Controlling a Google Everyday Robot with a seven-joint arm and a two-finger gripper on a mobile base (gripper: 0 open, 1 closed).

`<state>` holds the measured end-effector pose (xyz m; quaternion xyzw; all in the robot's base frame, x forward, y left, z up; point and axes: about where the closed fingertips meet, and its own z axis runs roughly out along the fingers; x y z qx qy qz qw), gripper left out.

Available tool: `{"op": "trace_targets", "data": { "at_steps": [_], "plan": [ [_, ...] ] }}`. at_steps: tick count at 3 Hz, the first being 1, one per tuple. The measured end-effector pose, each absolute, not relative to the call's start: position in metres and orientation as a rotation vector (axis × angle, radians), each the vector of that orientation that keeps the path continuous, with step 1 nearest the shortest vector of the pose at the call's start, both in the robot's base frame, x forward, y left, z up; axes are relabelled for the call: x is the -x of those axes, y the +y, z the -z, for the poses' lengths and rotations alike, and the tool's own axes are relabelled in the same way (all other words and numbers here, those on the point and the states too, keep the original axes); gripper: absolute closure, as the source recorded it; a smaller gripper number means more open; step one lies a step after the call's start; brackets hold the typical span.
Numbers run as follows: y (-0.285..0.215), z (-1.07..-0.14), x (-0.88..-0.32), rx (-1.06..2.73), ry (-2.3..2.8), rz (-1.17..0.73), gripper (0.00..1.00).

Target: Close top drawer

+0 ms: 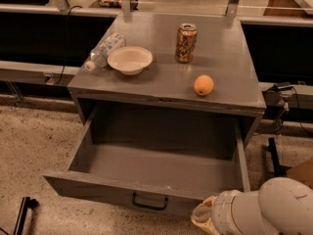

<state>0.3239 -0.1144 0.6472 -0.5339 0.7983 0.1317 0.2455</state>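
The top drawer (161, 163) of the grey cabinet stands pulled far out and is empty inside. Its small black bar handle (149, 201) sits centred on its front panel. My white arm (264, 209) comes in at the bottom right corner. My gripper (201, 215) is at its beige end, low in front of the drawer's front panel, just right of the handle, and is partly cut off by the picture's bottom edge.
On the cabinet top (230, 67) stand a white bowl (129, 59), a lying plastic bottle (103, 50), a drink can (186, 43) and an orange (203, 85). Dark benches run left and right behind. A black stand (22, 214) sits on the speckled floor at bottom left.
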Motion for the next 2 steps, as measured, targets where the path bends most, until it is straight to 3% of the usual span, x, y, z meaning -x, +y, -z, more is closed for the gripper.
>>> {"op": "trace_targets", "data": {
  "at_steps": [2],
  "plan": [
    [-0.099, -0.637, -0.358, 1.368, 2.169, -0.256, 1.00]
  ]
}}
